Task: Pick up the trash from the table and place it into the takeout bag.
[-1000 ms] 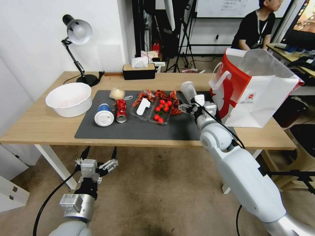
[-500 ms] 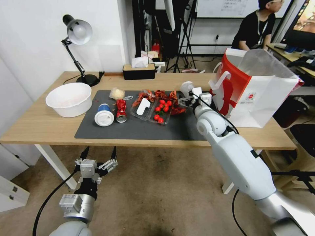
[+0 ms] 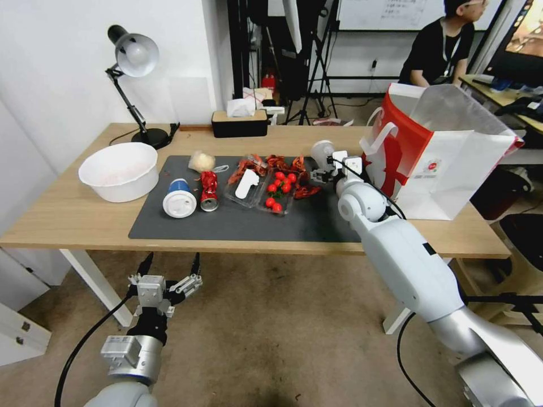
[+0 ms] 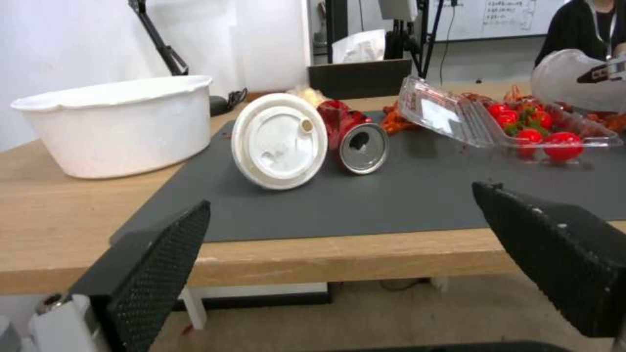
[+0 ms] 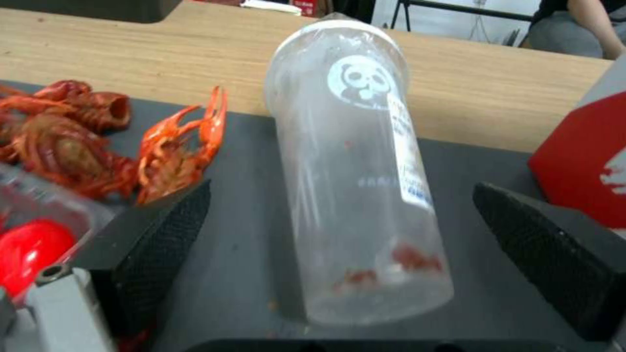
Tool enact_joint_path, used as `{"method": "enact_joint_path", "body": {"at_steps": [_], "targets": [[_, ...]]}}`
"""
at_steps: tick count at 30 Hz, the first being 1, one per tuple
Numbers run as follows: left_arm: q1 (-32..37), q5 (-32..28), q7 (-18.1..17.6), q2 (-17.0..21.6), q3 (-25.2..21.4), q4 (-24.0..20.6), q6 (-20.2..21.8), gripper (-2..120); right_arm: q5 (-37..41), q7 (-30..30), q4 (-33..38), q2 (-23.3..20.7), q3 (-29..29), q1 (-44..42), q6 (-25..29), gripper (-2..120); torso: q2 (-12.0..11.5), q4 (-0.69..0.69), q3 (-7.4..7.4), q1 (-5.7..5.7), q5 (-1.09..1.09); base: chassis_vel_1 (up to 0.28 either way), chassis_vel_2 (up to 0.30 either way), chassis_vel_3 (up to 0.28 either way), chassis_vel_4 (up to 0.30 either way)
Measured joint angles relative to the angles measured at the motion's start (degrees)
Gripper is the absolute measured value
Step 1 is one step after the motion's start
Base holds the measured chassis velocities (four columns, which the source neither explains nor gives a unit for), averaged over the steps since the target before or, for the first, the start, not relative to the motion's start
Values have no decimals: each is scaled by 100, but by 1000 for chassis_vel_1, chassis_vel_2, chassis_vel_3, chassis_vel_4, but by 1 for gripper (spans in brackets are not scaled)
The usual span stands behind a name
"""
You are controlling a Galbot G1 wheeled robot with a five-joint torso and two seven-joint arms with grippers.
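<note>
**Right gripper lining up on the clear plastic cup**

The takeout bag (image 3: pixel 447 164) is standing open-topped just beyond and to the outer side of the right gripper (image 3: pixel 330 169), its red panel facing the mat. The light-wood surface (image 3: pixel 68 215) is carrying the dark grey mat (image 3: pixel 237 223) on which most of the trash is lying. Well off to the inner side of the right gripper are the white bowl (image 3: pixel 119 170), the blue-and-white cup (image 3: pixel 179 198) tipped on its side with its white lid toward the robot, the red drink can (image 3: pixel 208 191) beside it, also lying down with its top toward the robot, and the pale wad (image 3: pixel 201 161) behind them.

The step in hand appears to be the grasp approach on the clear plastic cup (image 5: pixel 362 171). In the right wrist view the cup is lying on its side on the mat between the two black pads (image 5: pixel 160 244), which are spread wide and touching nothing. Its long axis is running straight away from the gripper: the near end, holding reddish residue, is closest, and the sealed top with the panda print is pointing toward the far edge of the surface. Crayfish shells (image 5: pixel 176 151) are lying just beside it.

The next move likely calls for closing across the cup's width, gently, since thin plastic may buckle or roll.

The left gripper (image 3: pixel 164 285) is held level in front of the surface's front edge, jaws apart, idle.
</note>
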Motion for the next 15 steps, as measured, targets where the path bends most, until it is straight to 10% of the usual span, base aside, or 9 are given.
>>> {"method": "enact_joint_path", "body": {"at_steps": [15], "targets": [[-57,-74,-2,64,-3,41,3,100,-38,-474,-1061,66,-106,531,137,100,0,0,0,0,0,0,0,0,0]]}}
